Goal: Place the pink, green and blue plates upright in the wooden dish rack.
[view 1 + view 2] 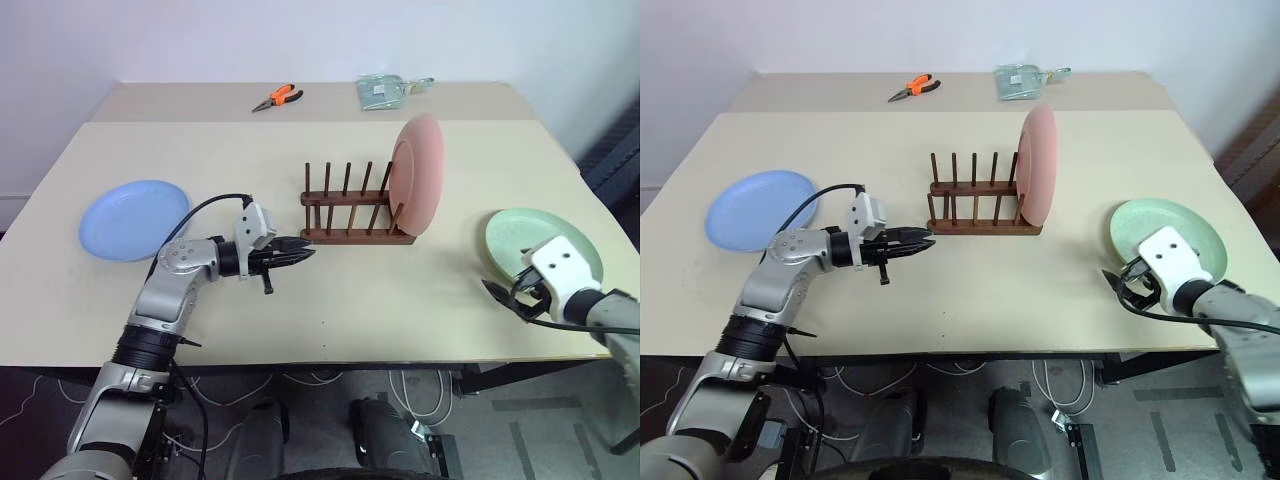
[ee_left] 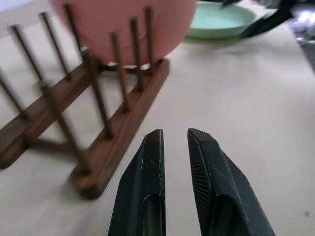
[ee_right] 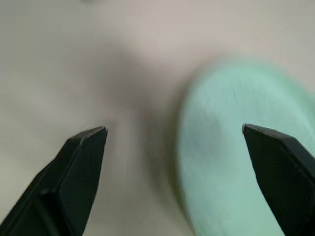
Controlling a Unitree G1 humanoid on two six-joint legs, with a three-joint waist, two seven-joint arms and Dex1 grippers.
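1. Reaching for the second plate looks like the step in hand: the pink plate [image 1: 417, 176] already stands upright in the wooden dish rack [image 1: 352, 208], in the end slot on the rack's right.
2. Right of the rack, near the table's [image 1: 330, 310] front edge, the right gripper [image 3: 174, 142] has its fingers spread wide and empty, and the right wrist view shows them straddling the near rim of the green plate [image 1: 540, 240], one finger over the plate and the other over bare table.
3. The next move, as I judge it, calls for lowering those fingers onto that rim and closing on it without pushing the plate away; a shallow plate lying flat offers little edge to pinch.
4. The left gripper [image 1: 298, 255] hangs just left of the rack's near bar, pointing at it, fingers nearly together with a narrow gap and nothing between them.
5. The green plate is pale mint, round, shallow and plain, lying flat.
6. The blue plate [image 1: 134, 219], light blue and alike in form, lies flat well to the left of the rack, untouched.
7. Four slots to the left of the pink plate remain free.
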